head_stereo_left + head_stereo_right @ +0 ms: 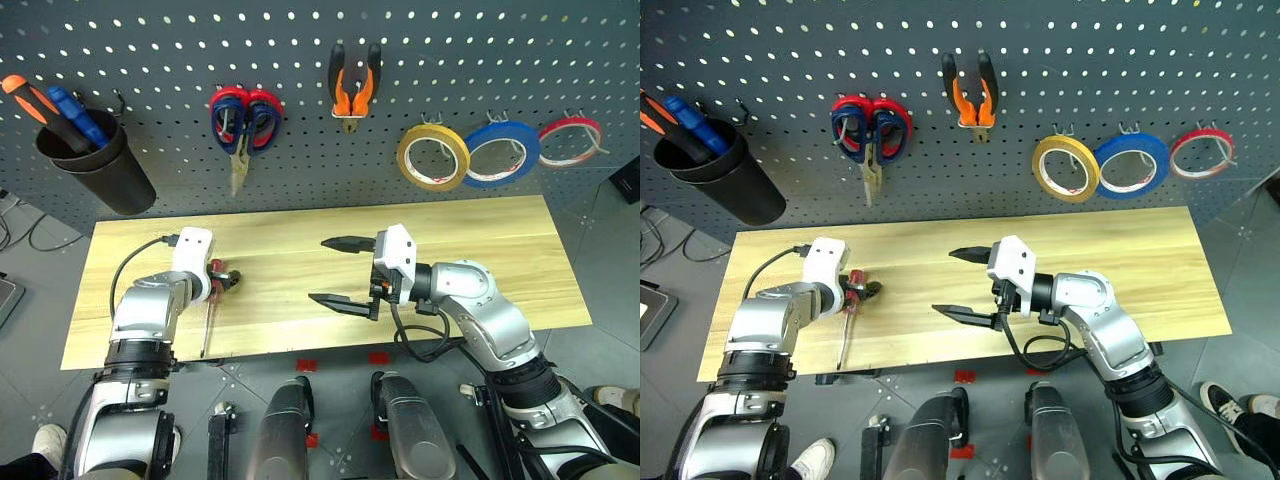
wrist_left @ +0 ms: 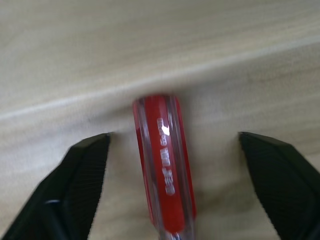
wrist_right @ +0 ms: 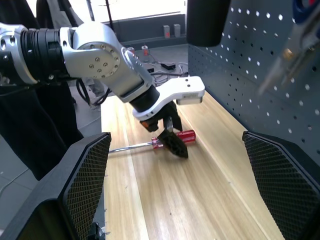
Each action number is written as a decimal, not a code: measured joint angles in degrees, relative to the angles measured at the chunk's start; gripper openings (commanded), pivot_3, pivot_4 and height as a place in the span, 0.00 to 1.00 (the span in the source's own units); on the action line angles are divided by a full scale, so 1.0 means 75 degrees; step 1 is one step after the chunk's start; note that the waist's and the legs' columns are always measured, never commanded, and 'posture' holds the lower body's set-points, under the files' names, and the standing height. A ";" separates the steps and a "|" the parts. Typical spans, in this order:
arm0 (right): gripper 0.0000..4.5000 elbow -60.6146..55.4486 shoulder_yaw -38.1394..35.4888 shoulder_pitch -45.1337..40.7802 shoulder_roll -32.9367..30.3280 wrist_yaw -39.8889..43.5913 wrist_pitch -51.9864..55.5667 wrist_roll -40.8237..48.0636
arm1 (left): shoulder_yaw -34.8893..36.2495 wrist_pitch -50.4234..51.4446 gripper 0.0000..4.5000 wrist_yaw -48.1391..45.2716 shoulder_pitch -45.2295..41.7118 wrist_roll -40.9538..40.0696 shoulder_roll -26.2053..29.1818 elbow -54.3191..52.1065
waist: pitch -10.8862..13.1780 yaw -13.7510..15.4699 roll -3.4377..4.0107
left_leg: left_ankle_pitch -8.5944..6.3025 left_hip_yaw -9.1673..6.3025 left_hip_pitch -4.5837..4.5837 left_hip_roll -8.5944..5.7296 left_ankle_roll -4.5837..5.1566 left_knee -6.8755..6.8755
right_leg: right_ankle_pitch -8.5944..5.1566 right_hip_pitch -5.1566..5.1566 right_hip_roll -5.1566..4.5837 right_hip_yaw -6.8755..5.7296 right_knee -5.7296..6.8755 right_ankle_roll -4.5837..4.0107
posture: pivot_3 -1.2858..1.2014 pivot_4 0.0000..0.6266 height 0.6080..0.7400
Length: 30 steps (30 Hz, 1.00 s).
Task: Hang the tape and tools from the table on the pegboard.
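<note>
One screwdriver (image 2: 164, 165) — between left gripper (image 2: 175, 185) fingers

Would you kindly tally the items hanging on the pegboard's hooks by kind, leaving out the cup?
Tape rings: 3 (yellow, blue, red)
Scissors: 1
Pliers: 1
Total: 5

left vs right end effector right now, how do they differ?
The left end effector is down at the table, its open fingers either side of the screwdriver handle; the right end effector is over bare wood at mid-table with nothing between its fingers. The left points down and forward towards the pegboard; the right lies level, pointing across at the left arm. Shared: both are open, two black fingers each, neither gripping anything.
</note>
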 measured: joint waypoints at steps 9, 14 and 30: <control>1.00 0.0077 -0.0006 -0.0007 0.0008 -0.0046 0.0070 -0.0001 | -0.0088 0.0046 0.21 0.0004 -0.0046 0.0004 0.0094 -0.0003 | 0.0043 -0.0008 0.0005 | 0.0011 0.0002 -0.0004 0.0002 -0.0019 -0.0006 | 0.0000 -0.0008 0.0002 0.0002 -0.0001 0.0000 | 0.46 0.75 1.00; 1.00 0.0203 -0.0009 -0.0064 0.0021 -0.0047 0.0050 -0.0008 | -0.0088 0.0070 0.21 0.0004 -0.0046 -0.0001 0.0131 -0.0003 | 0.0043 -0.0008 0.0005 | 0.0014 0.0001 -0.0006 0.0002 -0.0025 -0.0009 | 0.0000 -0.0011 0.0002 0.0001 -0.0003 0.0000 | 0.46 0.72 1.00; 1.00 0.0264 -0.0625 0.0043 0.0286 0.0036 -0.0130 0.0625 | -0.0889 -0.0720 0.21 0.0992 0.2377 0.1157 0.0159 -0.4614 | -0.0133 0.0009 -0.0035 | 0.0049 -0.0026 -0.0100 0.0000 -0.0085 -0.0010 | 0.0003 -0.0081 -0.0010 -0.0012 -0.0012 -0.0002 | 0.46 0.38 1.00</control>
